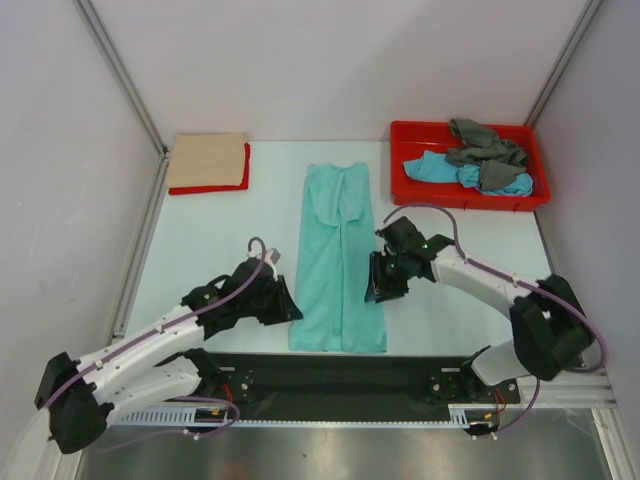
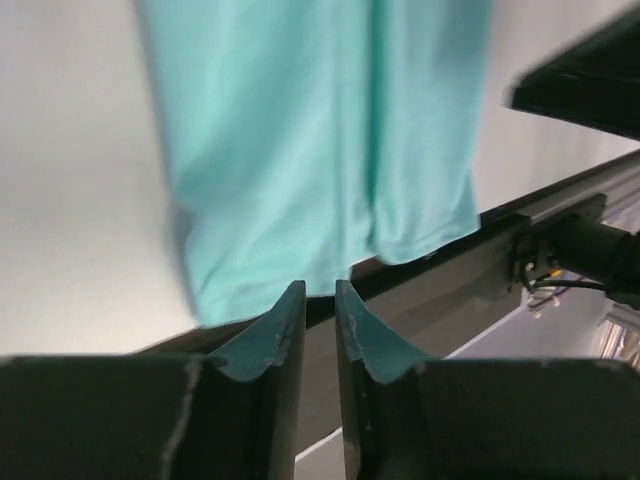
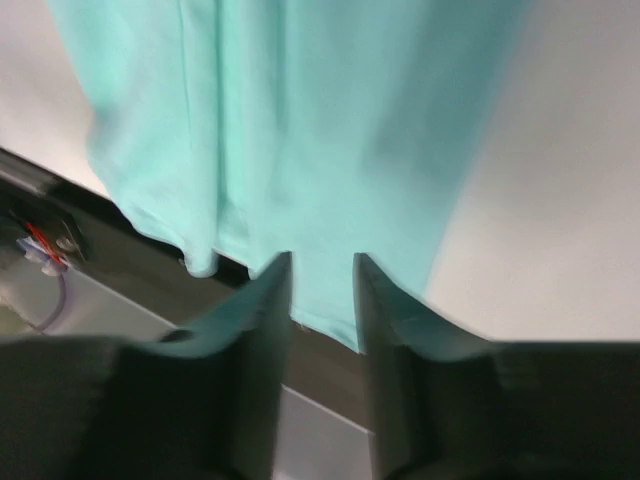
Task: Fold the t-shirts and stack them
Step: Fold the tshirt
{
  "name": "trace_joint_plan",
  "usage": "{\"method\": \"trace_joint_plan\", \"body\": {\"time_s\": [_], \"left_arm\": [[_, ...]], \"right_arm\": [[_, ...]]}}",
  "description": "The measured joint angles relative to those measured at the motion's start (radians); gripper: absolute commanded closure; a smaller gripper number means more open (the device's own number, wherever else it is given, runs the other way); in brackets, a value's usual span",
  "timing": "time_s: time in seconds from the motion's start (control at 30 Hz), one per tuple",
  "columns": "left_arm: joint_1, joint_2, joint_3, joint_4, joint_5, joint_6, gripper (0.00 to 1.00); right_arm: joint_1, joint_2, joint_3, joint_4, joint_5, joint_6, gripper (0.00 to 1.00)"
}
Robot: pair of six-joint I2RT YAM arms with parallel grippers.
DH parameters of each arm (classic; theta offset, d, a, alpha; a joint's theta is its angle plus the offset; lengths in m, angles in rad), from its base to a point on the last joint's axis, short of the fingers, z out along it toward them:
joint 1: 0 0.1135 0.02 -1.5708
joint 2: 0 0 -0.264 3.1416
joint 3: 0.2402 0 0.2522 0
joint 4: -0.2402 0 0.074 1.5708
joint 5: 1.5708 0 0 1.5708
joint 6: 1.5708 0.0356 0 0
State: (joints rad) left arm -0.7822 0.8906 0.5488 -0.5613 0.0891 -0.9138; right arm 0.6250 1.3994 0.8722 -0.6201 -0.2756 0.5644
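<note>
Top external view: the mint-green t-shirt (image 1: 338,265) lies flat in the middle of the tabletop (image 1: 220,240), folded into a long strip running from 12 o'clock to 6 o'clock. The left hand (image 1: 285,300) sits just beside the strip at 8 o'clock. Its fingers are a little apart and hold nothing. The right hand (image 1: 380,280) sits just beside the strip at 3 o'clock. Its fingers are apart and hold nothing too. At 11 o'clock a folded beige t-shirt (image 1: 207,160) rests on a red t-shirt (image 1: 205,190). At 1 o'clock a red tray (image 1: 410,185) holds a crumpled grey t-shirt (image 1: 485,145) and a turquoise-blue t-shirt (image 1: 432,168).
</note>
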Motion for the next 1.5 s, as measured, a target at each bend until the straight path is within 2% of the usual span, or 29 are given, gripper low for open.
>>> {"method": "trace_joint_plan", "body": {"time_s": [0.1,0.23,0.43,0.97,1.2,1.37,1.5], "left_arm": [[0.0,0.096,0.046,0.111,0.039,0.021,0.88],[0.0,0.307,0.081,0.227,0.08,0.035,0.93],[-0.006,0.473,0.084,0.298,0.131,0.06,0.97],[-0.077,0.589,0.089,0.378,0.223,0.059,0.98],[-0.115,0.657,0.108,0.411,0.269,0.059,0.98],[-0.13,0.642,0.11,0.407,0.275,0.059,0.98],[-0.132,0.517,0.098,0.37,0.257,0.06,0.96]], "right_arm": [[-0.024,0.131,0.071,0.079,-0.05,-0.017,0.9],[-0.045,0.31,0.147,0.137,-0.097,-0.026,0.97],[-0.06,0.453,0.232,0.179,-0.154,-0.043,0.98],[-0.061,0.542,0.255,0.294,-0.289,0.014,0.98],[-0.062,0.548,0.256,0.302,-0.298,0.028,0.98],[-0.067,0.554,0.256,0.304,-0.311,0.027,0.98],[-0.067,0.552,0.256,0.301,-0.312,0.025,0.95]]}}
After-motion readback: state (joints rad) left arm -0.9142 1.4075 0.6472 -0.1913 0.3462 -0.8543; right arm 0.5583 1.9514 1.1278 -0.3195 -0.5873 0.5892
